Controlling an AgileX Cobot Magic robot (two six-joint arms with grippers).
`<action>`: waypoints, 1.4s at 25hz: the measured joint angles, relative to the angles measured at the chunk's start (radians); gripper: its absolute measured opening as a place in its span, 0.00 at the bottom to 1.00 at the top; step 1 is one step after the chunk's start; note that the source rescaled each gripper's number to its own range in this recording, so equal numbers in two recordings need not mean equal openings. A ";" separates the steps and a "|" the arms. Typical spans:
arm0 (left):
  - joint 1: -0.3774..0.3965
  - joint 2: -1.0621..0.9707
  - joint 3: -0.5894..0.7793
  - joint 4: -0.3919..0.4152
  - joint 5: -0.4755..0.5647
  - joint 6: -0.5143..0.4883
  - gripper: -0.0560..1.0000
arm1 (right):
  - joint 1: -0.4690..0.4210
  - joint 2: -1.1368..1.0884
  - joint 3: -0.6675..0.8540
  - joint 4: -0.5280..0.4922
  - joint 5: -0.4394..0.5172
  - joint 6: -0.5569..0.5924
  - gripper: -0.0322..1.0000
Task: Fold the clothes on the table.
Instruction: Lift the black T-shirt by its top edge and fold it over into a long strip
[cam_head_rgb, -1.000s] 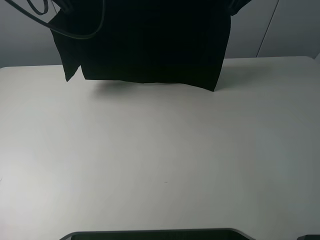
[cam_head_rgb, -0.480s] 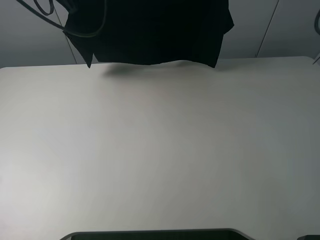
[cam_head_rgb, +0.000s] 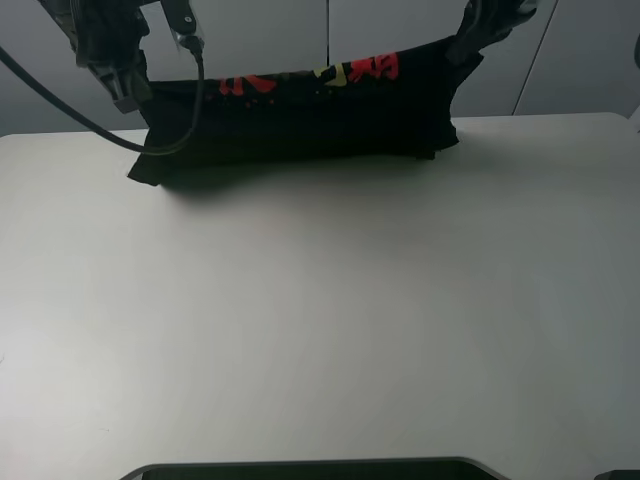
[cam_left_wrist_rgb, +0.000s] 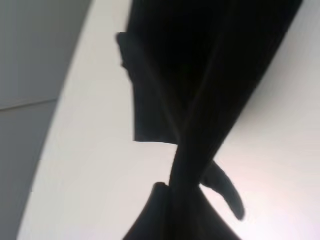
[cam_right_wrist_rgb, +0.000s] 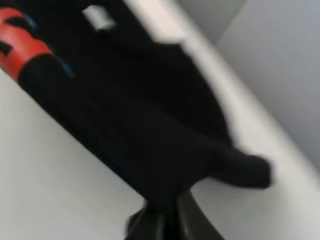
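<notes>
**Item: black T-shirt, mid-handling**

- **Near ground:** the table (cam_head_rgb: 320, 330), white and smooth; nothing of the task lies on its near or middle part.
- **Location of item:** the T-shirt (cam_head_rgb: 310, 130) is at the table's far edge. Its lower part is bunched on the surface and its upper part is held up in the air.
- **Orientation:** the long axis runs left to right, parallel to the far edge. The printed characters (cam_head_rgb: 320, 75) sit along the raised top and face the high camera. One loose corner trails out on the left side.
- **Left gripper (cam_head_rgb: 132, 95):** pinched tight on the shirt's left upper corner (the wrist view shows cloth running straight into the closed fingers).
- **Right gripper (cam_head_rgb: 465, 48):** likewise clamped on the right upper corner, with black fabric pinned between its fingers.
- **Step in hand (judged):** spreading the shirt out flat, before any fold is made.
- **Next move calls for:** both arms drawing toward the near side together while lowering, with the top edge kept taut so the bunched lower part unrolls without creasing.
</notes>
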 joint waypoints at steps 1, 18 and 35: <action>0.000 0.000 0.000 -0.022 0.038 0.029 0.07 | 0.000 0.000 0.014 0.000 0.036 0.008 0.04; -0.002 0.128 0.121 -0.176 0.255 0.154 0.07 | 0.000 0.000 0.305 0.122 0.096 0.025 0.04; -0.002 0.140 0.123 0.103 -0.210 -0.149 0.07 | 0.000 0.086 0.305 0.204 -0.353 -0.127 0.04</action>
